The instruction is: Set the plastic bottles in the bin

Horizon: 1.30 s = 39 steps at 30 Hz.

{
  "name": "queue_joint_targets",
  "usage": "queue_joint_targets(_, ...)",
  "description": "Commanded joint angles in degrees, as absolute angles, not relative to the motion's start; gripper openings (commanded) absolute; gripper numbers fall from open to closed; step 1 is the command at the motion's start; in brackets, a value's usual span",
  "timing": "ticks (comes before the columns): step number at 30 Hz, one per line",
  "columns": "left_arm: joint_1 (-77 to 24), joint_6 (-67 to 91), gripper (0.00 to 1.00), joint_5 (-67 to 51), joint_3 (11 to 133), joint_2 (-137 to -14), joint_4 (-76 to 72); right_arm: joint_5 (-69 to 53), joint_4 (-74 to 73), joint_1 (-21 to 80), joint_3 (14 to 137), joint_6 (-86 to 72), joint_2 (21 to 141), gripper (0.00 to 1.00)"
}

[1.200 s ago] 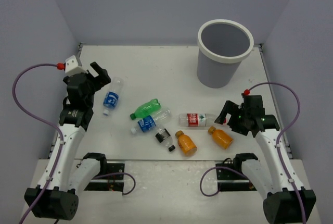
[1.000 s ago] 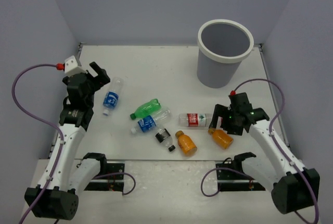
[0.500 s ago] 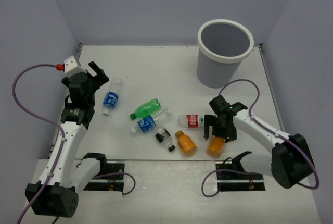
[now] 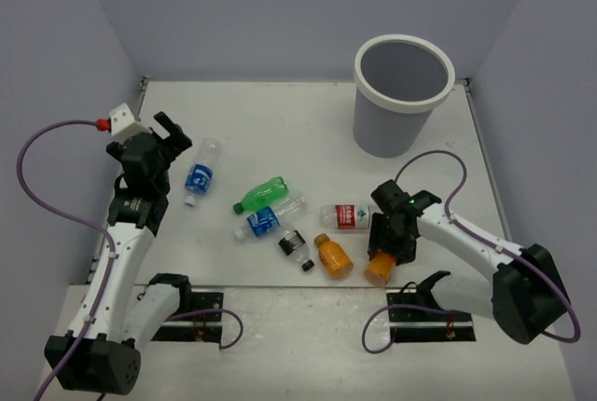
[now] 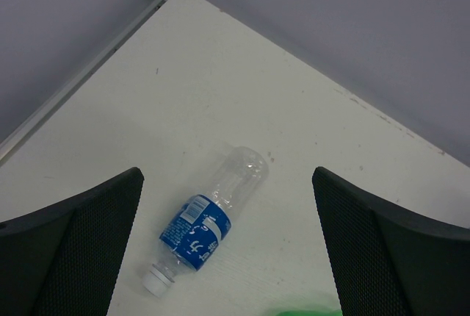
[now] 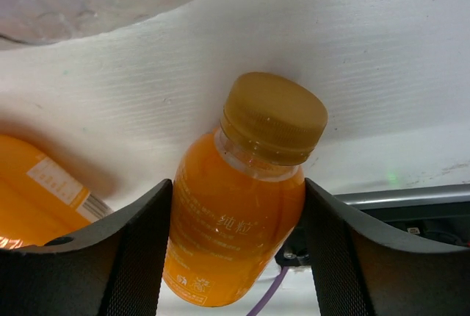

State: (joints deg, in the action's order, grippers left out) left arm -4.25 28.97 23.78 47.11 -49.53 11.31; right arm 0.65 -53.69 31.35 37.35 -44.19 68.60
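Seven plastic bottles lie on the white table. My right gripper (image 4: 385, 252) (image 6: 236, 251) has its pads against both sides of an orange bottle (image 4: 377, 269) (image 6: 236, 213) at the near edge, cap pointing away from the wrist. A second orange bottle (image 4: 333, 256) (image 6: 35, 200) lies just left of it. The red-labelled bottle (image 4: 349, 215), dark-labelled bottle (image 4: 295, 247), green bottle (image 4: 259, 196) and a blue-labelled bottle (image 4: 268, 219) cluster in the middle. My left gripper (image 4: 175, 132) (image 5: 228, 253) hangs open above another blue-labelled bottle (image 4: 200, 175) (image 5: 206, 226). The bin (image 4: 393, 131) stands at the far right.
The arm bases and their looping purple cables (image 4: 47, 205) sit along the near edge. A metal rail (image 6: 411, 197) shows just beyond the held bottle. Grey walls close in the table on three sides.
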Motion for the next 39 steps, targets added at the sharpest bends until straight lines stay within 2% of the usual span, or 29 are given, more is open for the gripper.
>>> queue_joint_targets(1, -3.96, 29.82, 1.0, 24.91, 47.09, -48.69, 10.57, 1.51, -57.03, 31.82, 40.98, -45.99, 63.23, 0.23)
queue_joint_targets(5, -3.96, 29.88, 1.0, 24.06, 47.16, -48.78, 11.21, -1.94, -59.14, 31.82, 46.89, -41.73, 55.68, 0.13)
queue_joint_targets(8, -3.96, 29.88, 1.0, 23.02, 47.2, -48.96, 11.52, -4.64, -55.17, 31.82, 53.34, -37.1, 51.05, 0.11)
queue_joint_targets(12, -3.96, 30.01, 1.0, 20.81, 47.16, -49.41, 11.7, 0.23, -48.56, 31.73, 61.03, -34.08, 49.9, 0.08)
queue_joint_targets(16, -3.96, 29.63, 1.0, 20.81, 47.46, -50.0, 12.77, 11.6, -43.98, 31.7, 74.36, -29.19, 56.52, 0.05)
queue_joint_targets(20, -3.96, 29.33, 1.0, 21.84, 47.66, -50.76, 14.17, 17.81, -35.42, 30.5, 87.92, -22.34, 64.56, 0.0)
queue_joint_targets(23, -3.96, 29.12, 1.0, 22.32, 47.75, -51.3, 15.15, 19.91, -34.45, 26.35, 102.09, -20.95, 73.18, 0.0)
queue_joint_targets(30, -3.96, 28.19, 1.0, 21.14, 48.21, -54.22, 14.46, 28.16, -32.96, 15.32, 119.33, -23.55, 95.51, 0.0)
queue_joint_targets(31, -3.96, 27.8, 1.0, 21.07, 48.47, -55.05, 14.44, 28.36, -32.96, 14.56, 120.92, -23.66, 97.25, 0.04)
queue_joint_targets(35, -3.96, 27.57, 1.0, 22.35, 49.76, -57.71, 16.11, 28.49, -32.95, 12.45, 123.72, -24.41, 102.24, 0.38)
queue_joint_targets(36, -3.96, 27.33, 1.0, 22.59, 49.88, -58.31, 16.35, 28.61, -32.89, 12.15, 123.42, -24.24, 102.55, 0.68)
queue_joint_targets(38, -4.01, 27.25, 1.0, 22.34, 49.98, -58.71, 16.29, 28.54, -32.87, 11.93, 122.79, -24.2, 102.37, 0.92)
queue_joint_targets(39, -3.99, 27.25, 1.0, 21.67, 49.96, -58.66, 16.05, 27.79, -32.18, 11.87, 122.11, -23.69, 101.83, 0.99)
